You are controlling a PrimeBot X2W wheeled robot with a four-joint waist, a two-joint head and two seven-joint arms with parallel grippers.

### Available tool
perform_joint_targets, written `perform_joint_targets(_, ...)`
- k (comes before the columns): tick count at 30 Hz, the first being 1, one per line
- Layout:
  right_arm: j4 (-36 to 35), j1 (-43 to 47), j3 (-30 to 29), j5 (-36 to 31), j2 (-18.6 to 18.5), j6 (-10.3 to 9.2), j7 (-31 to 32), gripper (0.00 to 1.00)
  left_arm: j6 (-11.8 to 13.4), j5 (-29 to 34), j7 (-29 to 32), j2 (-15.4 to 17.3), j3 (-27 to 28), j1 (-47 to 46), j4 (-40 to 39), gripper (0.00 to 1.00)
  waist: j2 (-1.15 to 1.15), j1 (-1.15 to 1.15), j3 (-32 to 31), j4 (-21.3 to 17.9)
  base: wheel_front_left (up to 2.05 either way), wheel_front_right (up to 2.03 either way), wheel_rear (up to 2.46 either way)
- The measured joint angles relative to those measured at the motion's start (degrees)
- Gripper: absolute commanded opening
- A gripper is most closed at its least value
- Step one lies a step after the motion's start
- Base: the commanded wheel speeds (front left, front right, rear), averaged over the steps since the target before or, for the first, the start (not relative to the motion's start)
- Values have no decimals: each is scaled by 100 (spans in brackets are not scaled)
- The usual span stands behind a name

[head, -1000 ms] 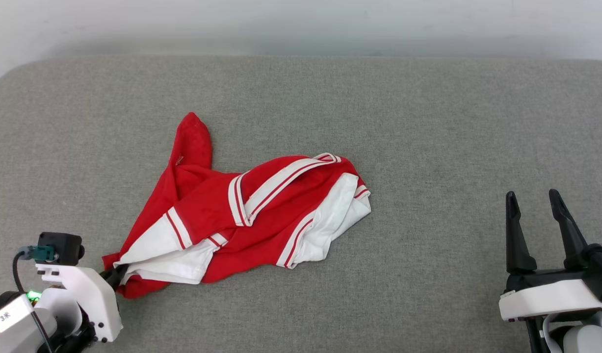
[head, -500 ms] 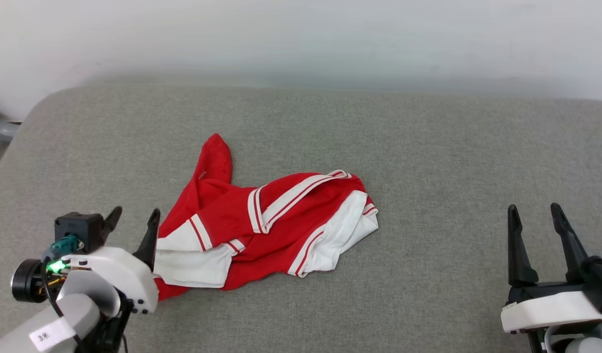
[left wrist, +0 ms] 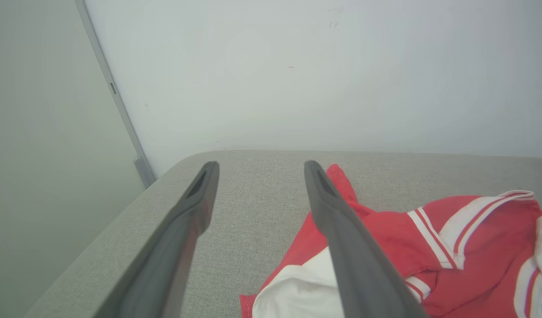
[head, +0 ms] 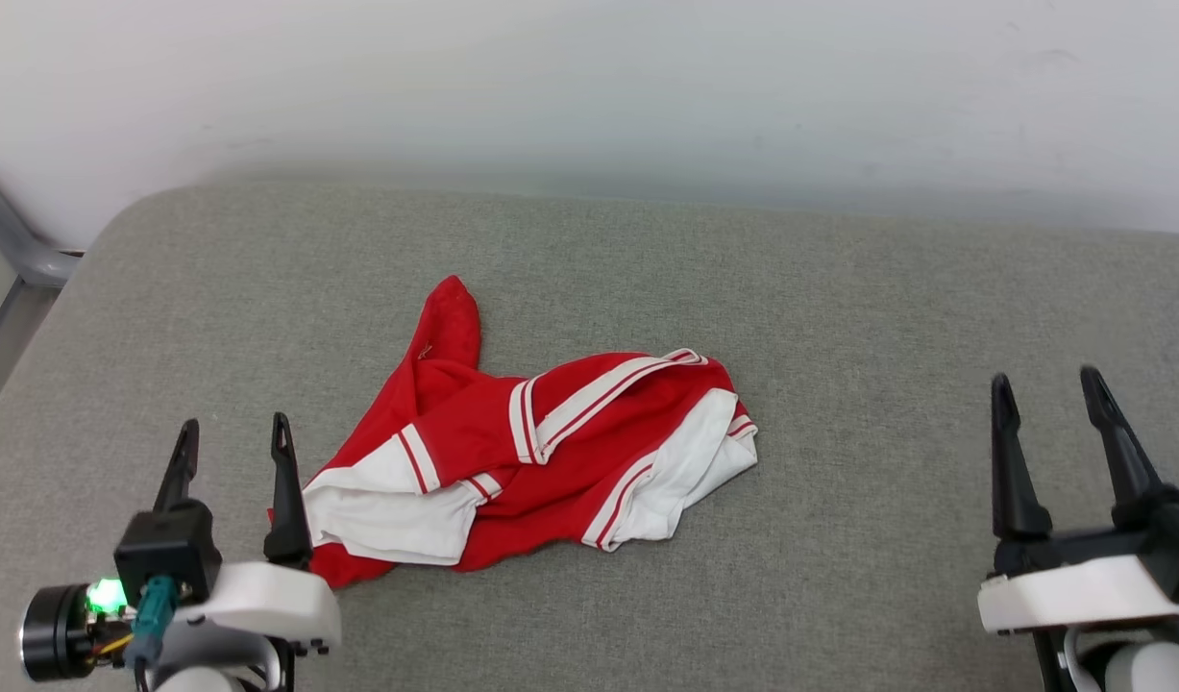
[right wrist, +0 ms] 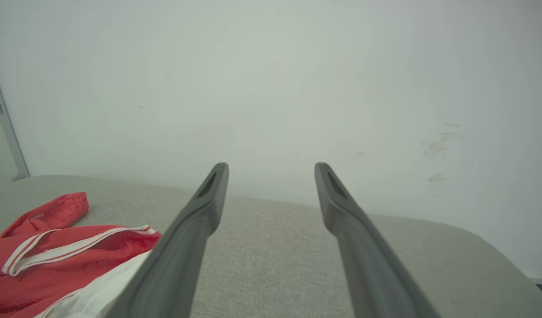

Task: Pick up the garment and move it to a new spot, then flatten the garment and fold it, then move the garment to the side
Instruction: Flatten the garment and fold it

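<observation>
The garment [head: 512, 452], a red shirt with white parts and striped trim, lies crumpled on the grey cushion a little left of centre. It also shows at the lower right of the left wrist view as the garment [left wrist: 434, 247] and at the lower left of the right wrist view as the garment [right wrist: 54, 251]. My left gripper [head: 233, 432] stands open just left of the shirt's near corner, holding nothing. Far off at the right, my right gripper [head: 1045, 389] is open and empty. The chest logo is hidden in the folds.
The grey fabric surface [head: 839, 317] runs wide, with rounded corners and a pale wall [head: 589, 86] behind it. A grey metal post [head: 12, 240] stands off the left rear corner. Bare fabric lies between the shirt and my right gripper.
My left gripper let go of the shirt's near-left corner, opened and rose. The camera has tilted up. The right gripper has risen a little.
</observation>
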Motion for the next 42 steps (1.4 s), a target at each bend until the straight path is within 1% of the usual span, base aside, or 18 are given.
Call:
perform_joint_targets(3, -119, -194, 115, -75, 0, 0, 0, 100, -24, 435, 0, -253, 347, 314, -81, 100, 0, 0, -13, 32, 0, 0, 0)
perform_joint_targets(5, -200, -397, 279, -214, -37, 0, 0, 100, -110, 689, 0, -407, 541, 475, -93, 100, 0, 0, 2, 44, 0, 0, 0)
perform_joint_targets(7, -210, -636, 495, -225, -166, 0, 0, 100, -218, 871, 0, -577, 703, 580, -96, 100, 0, 0, 23, 61, 0, 0, 0)
perform_joint_targets(10, -24, -1020, 958, -148, -553, 0, 0, 100, -425, 1110, 0, -826, 918, 706, -57, 100, 0, 0, 49, 95, 0, 0, 0)
perform_joint_targets(13, 293, -1506, 1573, 86, -984, 1, 23, 100, -625, 1313, 0, -1040, 1087, 760, 11, 100, 0, 0, 91, 141, 0, 0, 0)
perform_joint_targets(16, 563, -2079, 2315, 558, -1443, 1, 648, 100, -815, 1491, 0, -1225, 1240, 764, 62, 100, 0, 0, 149, 191, 0, 0, 0)
perform_joint_targets(19, 759, -2566, 3183, 1132, -1964, 1, 1503, 100, -975, 1662, 0, -1403, 1362, 760, 103, 100, 0, 0, 226, 255, 0, 0, 0)
perform_joint_targets(24, 783, -3301, 4565, 2162, -2729, 2, 2819, 100, -1223, 1919, -7, -1689, 1552, 715, 158, 100, 0, 1, 398, 383, 0, 0, 0)
perform_joint_targets(29, 749, -3956, 5717, 2894, -3306, 1, 3817, 100, -1434, 2135, -7, -1958, 1714, 645, 190, 100, 0, 1, 601, 544, 0, 0, 0)
perform_joint_targets(32, 777, -4343, 6284, 3289, -3527, 1, 4335, 100, -1563, 2257, -7, -2137, 1775, 593, 218, 100, 0, 1, 735, 652, 0, 0, 0)
perform_joint_targets(37, 988, -4954, 7017, 3795, -3707, 1, 5057, 100, -1760, 2425, -7, -2410, 1892, 484, 257, 100, 0, 1, 973, 854, 0, 0, 0)
perform_joint_targets(42, 1369, -5459, 7493, 4031, -3723, 1, 5239, 100, -1938, 2594, -7, -2676, 1981, 347, 277, 100, 0, 1, 1228, 1079, 0, 0, 0)
